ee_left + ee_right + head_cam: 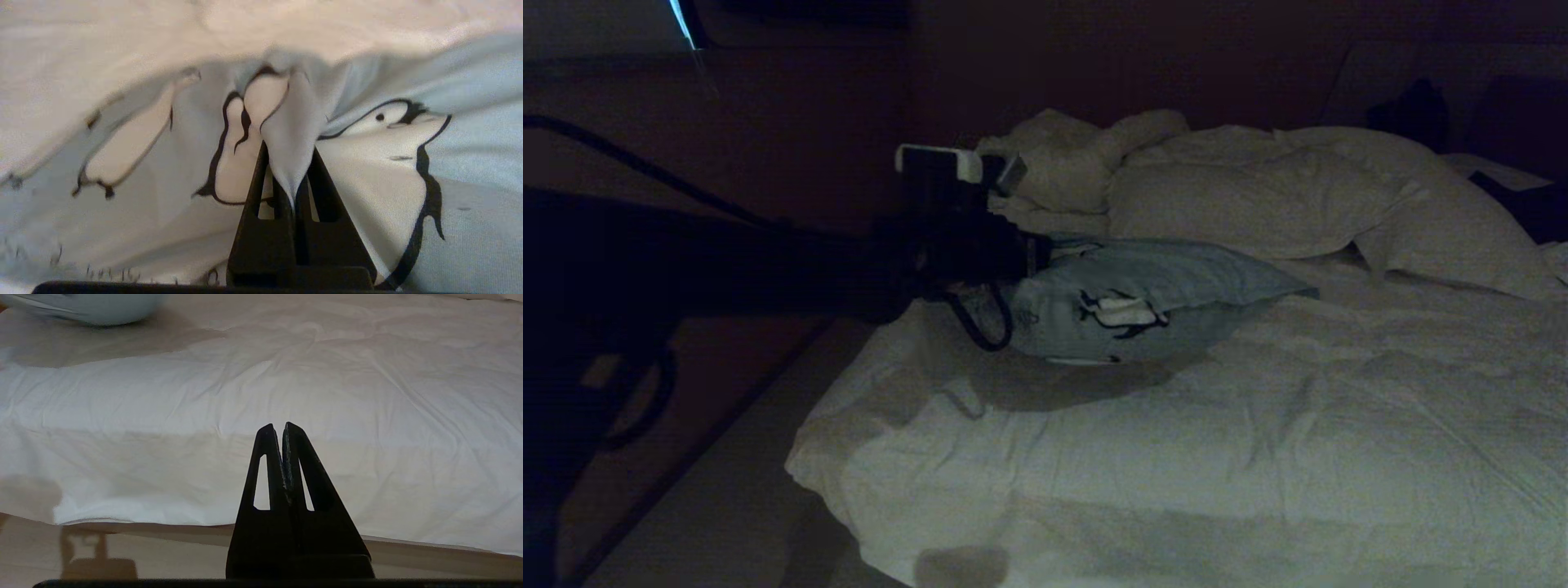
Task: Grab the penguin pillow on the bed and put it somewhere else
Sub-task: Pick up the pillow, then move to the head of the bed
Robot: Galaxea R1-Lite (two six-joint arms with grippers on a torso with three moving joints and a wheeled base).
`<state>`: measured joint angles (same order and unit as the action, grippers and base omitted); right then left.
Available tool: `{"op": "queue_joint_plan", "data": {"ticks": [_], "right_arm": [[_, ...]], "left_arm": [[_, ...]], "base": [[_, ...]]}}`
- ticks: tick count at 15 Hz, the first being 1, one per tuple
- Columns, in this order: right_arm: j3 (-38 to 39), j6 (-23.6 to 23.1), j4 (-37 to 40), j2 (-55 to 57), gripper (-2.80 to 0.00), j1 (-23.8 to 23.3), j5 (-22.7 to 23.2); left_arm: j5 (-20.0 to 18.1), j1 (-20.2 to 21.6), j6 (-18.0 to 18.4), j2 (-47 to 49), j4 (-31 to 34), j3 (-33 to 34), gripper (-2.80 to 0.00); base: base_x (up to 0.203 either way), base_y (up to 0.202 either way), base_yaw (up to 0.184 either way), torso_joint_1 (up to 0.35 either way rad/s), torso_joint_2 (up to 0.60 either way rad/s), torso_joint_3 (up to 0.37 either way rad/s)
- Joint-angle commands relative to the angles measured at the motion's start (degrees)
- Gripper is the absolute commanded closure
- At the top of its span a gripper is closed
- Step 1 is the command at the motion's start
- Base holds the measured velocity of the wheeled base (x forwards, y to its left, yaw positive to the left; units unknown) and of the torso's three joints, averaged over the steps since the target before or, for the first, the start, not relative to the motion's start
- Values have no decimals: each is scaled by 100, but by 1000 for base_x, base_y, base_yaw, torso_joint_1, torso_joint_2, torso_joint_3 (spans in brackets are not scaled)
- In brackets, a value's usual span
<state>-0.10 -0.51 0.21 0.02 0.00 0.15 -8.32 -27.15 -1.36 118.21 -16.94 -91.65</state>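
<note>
The penguin pillow [1152, 298] is light blue-grey with black-and-white penguins and hangs a little above the bed [1258, 441], casting a shadow on the white duvet. My left gripper [1033, 257] is shut on the pillow's left end. In the left wrist view a fold of the penguin pillow [470, 171] is pinched between the black fingers of the left gripper [291, 161]. My right gripper [282, 426] is shut with nothing in it, low at the bed's near side, and a corner of the penguin pillow [110, 308] shows far off in its view.
Plain white pillows [1258, 196] lie rumpled at the head of the bed against a dark headboard [1094, 73]. Floor [711, 490] runs along the bed's left side, below my left arm. A dark thing [1523, 204] lies at the bed's far right.
</note>
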Motion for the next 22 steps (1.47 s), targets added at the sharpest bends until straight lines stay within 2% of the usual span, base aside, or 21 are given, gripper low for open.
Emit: {"op": "queue_joint_plan", "data": {"ticks": [1, 3, 4, 6, 9, 12, 15, 18, 22], "right_arm": [[1, -2, 5, 6, 0, 0, 3], [1, -2, 1, 6, 0, 0, 3], [1, -2, 6, 6, 0, 0, 3], [1, -2, -3, 6, 0, 0, 3], [1, -2, -3, 6, 0, 0, 3], [1, -2, 5, 6, 0, 0, 3], [1, -2, -3, 6, 0, 0, 3], [1, -2, -3, 6, 0, 0, 3], [1, -2, -3, 6, 0, 0, 3]], "left_arm": [[301, 203, -55, -966, -129, 691, 0], [1141, 422, -75, -1269, -450, 1052, 0], [1390, 511, -76, -1423, -662, 1274, 0], [1552, 584, -69, -1822, -999, 1735, 0], [1586, 680, -90, -2539, -1072, 2241, 0], [1551, 1070, -107, -2832, -1103, 2711, 0], [1518, 1219, -141, -3004, -1118, 2801, 0], [1492, 1423, -553, -3088, -1119, 2787, 0], [1322, 1870, -585, -3041, -1127, 2783, 0]], "base": [[0, 0, 0, 0, 0, 0], [0, 0, 0, 0, 0, 0], [0, 0, 0, 0, 0, 0], [0, 0, 0, 0, 0, 0], [0, 0, 0, 0, 0, 0], [0, 0, 0, 0, 0, 0], [0, 0, 0, 0, 0, 0], [0, 0, 0, 0, 0, 0], [0, 0, 0, 0, 0, 0]]}}
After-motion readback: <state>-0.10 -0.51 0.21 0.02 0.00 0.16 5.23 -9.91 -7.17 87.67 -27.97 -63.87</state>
